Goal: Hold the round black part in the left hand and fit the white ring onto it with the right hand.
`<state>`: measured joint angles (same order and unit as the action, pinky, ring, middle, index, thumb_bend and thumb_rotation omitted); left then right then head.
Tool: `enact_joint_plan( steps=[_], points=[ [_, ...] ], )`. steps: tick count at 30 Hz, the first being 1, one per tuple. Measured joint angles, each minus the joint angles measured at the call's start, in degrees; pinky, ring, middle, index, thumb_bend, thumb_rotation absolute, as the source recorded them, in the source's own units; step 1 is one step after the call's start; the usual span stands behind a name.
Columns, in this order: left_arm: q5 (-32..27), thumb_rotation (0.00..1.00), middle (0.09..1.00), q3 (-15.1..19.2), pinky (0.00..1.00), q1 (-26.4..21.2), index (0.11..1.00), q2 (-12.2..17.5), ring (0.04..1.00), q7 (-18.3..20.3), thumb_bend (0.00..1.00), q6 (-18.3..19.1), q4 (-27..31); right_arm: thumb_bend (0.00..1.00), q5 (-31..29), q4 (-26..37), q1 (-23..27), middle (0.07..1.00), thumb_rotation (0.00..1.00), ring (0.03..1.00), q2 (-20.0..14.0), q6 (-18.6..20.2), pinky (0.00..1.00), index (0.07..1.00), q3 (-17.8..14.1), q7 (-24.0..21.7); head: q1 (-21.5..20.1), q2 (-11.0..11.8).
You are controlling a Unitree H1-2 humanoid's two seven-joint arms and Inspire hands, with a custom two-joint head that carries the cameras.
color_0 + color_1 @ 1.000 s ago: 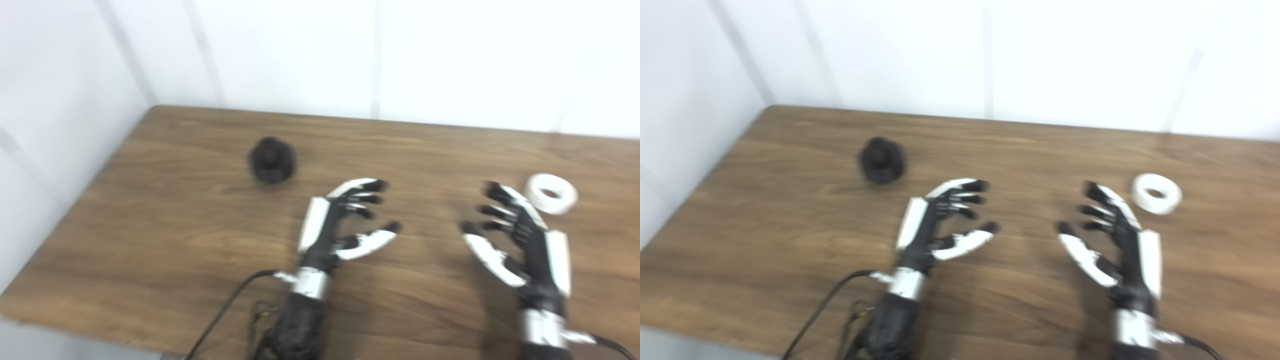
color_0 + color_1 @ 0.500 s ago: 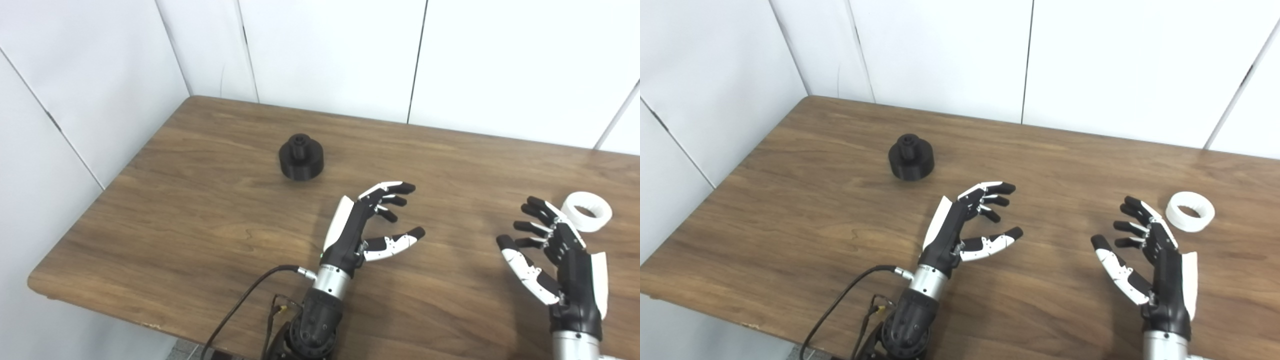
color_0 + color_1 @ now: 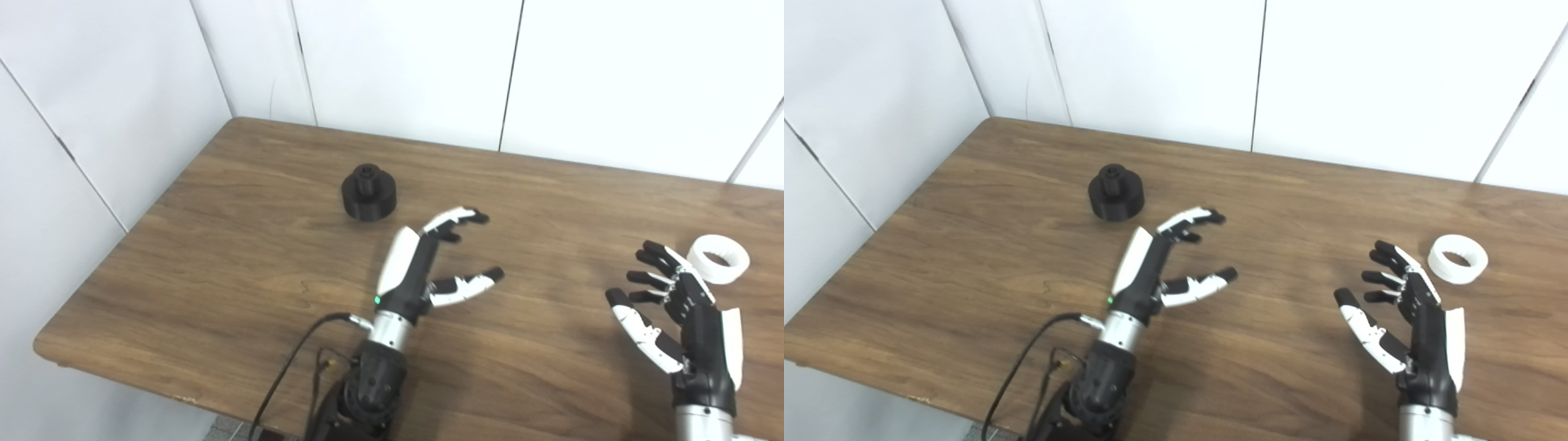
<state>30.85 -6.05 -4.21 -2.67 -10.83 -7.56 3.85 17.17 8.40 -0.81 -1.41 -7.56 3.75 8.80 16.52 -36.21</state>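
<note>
The round black part [image 3: 369, 195] stands on the wooden table [image 3: 245, 257], left of centre, with a small stub on top. My left hand [image 3: 429, 260] is open and empty, a short way to the near right of the part, apart from it. The white ring [image 3: 718, 258] lies flat on the table at the right. My right hand [image 3: 680, 312] is open and empty, just near and left of the ring, not touching it. The part [image 3: 1115, 193] and the ring [image 3: 1458, 259] also show in the right eye view.
White panel walls [image 3: 398, 67] close the table at the back and the left. The table's near edge [image 3: 153, 389] runs along the lower left. A black cable [image 3: 288, 373] hangs by my left forearm.
The camera shifted a second ago and then stayed still. Since half a second ago, my left hand has moved a little up and left toward the black part. The right hand has barely moved.
</note>
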Motion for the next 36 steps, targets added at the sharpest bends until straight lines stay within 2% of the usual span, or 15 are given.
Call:
enact_joint_plan(
  steps=[5,9,15,20,28,34,36],
  points=[
    [1.54,0.26,0.880,1.56,0.76,-1.52,0.783,3.15,0.863,0.39,0.68,3.69,2.56,0.61,0.00,0.00,0.02,0.772,0.34,0.669,0.00,0.00,0.54,0.787,-0.01,0.00,0.26,-0.09],
    [2.25,0.28,0.901,2.98,0.82,-2.44,0.809,6.22,0.899,0.87,0.67,5.19,3.54,0.63,-0.06,-0.01,0.01,0.775,0.36,0.674,0.00,-0.01,0.54,0.790,-0.02,-0.03,0.18,0.09],
    [2.55,0.29,0.900,5.57,0.80,-3.51,0.803,9.86,0.898,2.07,0.69,7.58,6.50,0.62,-0.02,-0.41,0.20,0.774,0.34,0.665,0.00,-0.44,0.53,0.786,-0.02,-0.01,0.44,0.26],
    [4.76,0.29,0.913,7.18,0.82,-5.69,0.818,12.35,0.908,0.55,0.69,7.58,6.23,0.62,-0.08,-0.59,0.37,0.780,0.35,0.668,0.01,-0.47,0.53,0.787,-0.03,-0.01,0.53,0.44],
    [6.90,0.37,0.944,9.89,0.82,-9.24,0.843,17.53,0.936,-0.30,0.71,7.61,3.42,0.62,-0.17,-0.79,0.58,0.777,0.33,0.665,0.03,-0.49,0.53,0.785,-0.02,0.01,0.88,0.79],
    [9.94,0.40,0.990,9.85,0.83,-11.36,0.862,21.57,0.988,-0.27,0.75,8.66,1.16,0.62,-0.16,-1.00,0.76,0.781,0.35,0.666,0.04,-0.61,0.53,0.790,-0.02,0.09,0.79,0.88],
    [10.37,0.38,0.998,9.53,0.82,-11.96,0.868,22.38,0.986,-0.02,0.76,9.01,0.21,0.62,-0.16,-1.07,0.82,0.781,0.37,0.667,0.07,-0.62,0.53,0.791,-0.01,0.10,0.79,1.05]
  ],
)
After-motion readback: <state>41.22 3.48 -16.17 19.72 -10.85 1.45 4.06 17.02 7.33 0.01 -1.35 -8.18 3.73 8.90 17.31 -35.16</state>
